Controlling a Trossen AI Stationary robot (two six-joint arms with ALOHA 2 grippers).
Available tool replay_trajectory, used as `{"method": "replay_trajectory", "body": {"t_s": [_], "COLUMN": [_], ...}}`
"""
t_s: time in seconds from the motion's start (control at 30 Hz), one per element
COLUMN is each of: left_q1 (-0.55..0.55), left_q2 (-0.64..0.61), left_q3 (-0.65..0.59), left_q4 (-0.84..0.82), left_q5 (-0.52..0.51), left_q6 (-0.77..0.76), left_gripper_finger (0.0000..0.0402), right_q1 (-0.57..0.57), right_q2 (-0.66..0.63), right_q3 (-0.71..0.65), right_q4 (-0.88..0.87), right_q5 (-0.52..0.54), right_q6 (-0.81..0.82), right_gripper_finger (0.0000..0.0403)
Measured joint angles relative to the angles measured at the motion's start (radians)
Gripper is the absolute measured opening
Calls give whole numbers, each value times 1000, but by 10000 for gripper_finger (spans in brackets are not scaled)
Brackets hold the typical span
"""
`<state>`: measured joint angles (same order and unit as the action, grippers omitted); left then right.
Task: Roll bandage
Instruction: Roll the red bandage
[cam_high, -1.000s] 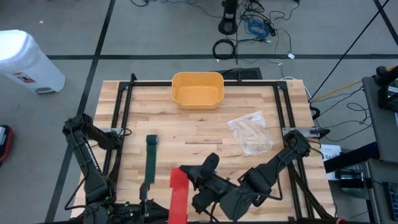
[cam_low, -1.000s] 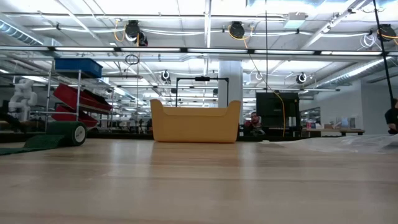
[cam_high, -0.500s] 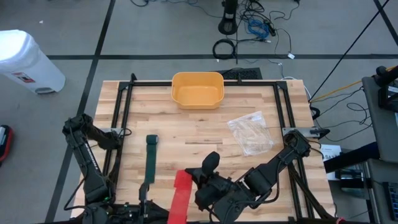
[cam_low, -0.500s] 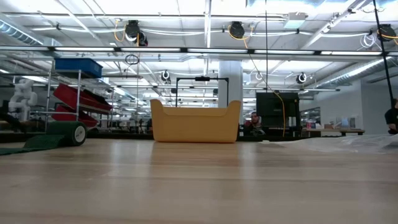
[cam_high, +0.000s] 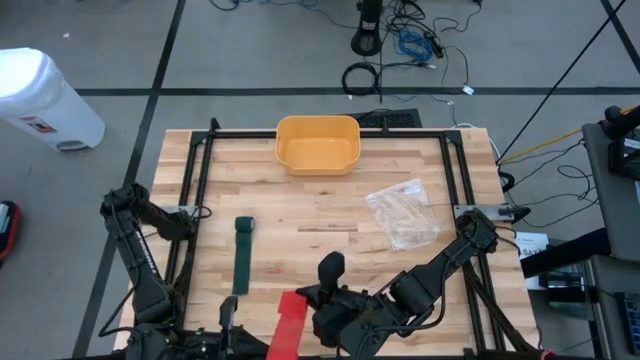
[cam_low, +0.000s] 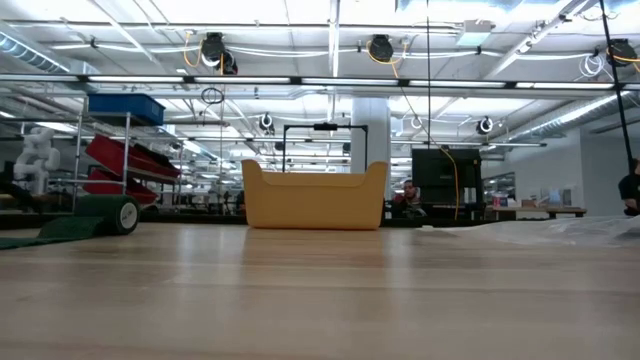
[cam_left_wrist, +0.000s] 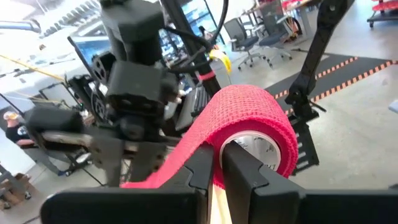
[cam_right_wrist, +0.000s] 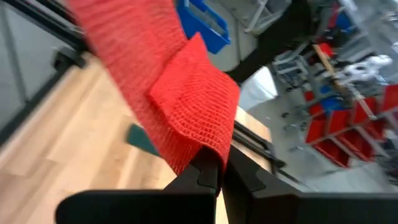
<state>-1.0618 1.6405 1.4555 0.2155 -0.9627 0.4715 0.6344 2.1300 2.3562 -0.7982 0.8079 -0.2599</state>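
Light wooden table (cam_high: 300, 200) with a black metal frame along its edges, on a grey floor marked with dark lines; cables lie on the floor past the far edge, and a white bin (cam_high: 45, 100) stands off the table's far-left corner. The low view looks level across bare wood into a big lit workshop with shelving and ceiling lights. On the table: 1 yellow tub (cam_high: 318, 144) at the middle of the far edge, 1 clear plastic bag (cam_high: 403, 213) right of centre, 1 green bandage strip (cam_high: 242, 256) lying flat left of centre, with open wood between them and a clear central stretch. 1 red bandage (cam_high: 289, 328) is held in the air over the near edge, between the 2 arms, stretched as a band. The left gripper (cam_left_wrist: 214, 171) is raised high over the near edge; its fingers are almost closed, pinching the red bandage's roll, wound around a white core. The right gripper (cam_right_wrist: 217, 171), reaching in from the right to the near-centre edge, is clamped tight on the bandage's loose folded end. 2 bandages in all, 1 red, 1 green.
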Motion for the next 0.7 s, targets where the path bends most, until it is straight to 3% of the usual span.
{"method": "replay_trajectory", "body": {"t_s": [0.3, 0.53, 0.7], "left_q1": [3, 6, 6], "left_q2": [0, 0, 0], "left_q3": [0, 0, 0], "left_q4": [22, 68, 73], "left_q5": [1, 1, 2], "left_q6": [14, 57, 65], "left_gripper_finger": [29, 29, 29], "right_q1": [2, 0, 0], "right_q2": [0, 2, 8], "right_q3": [0, 0, 0], "right_q4": [70, 74, 77], "right_q5": [-59, -201, -212], "right_q6": [-10, 51, 62], "right_gripper_finger": [0, 0, 0]}}
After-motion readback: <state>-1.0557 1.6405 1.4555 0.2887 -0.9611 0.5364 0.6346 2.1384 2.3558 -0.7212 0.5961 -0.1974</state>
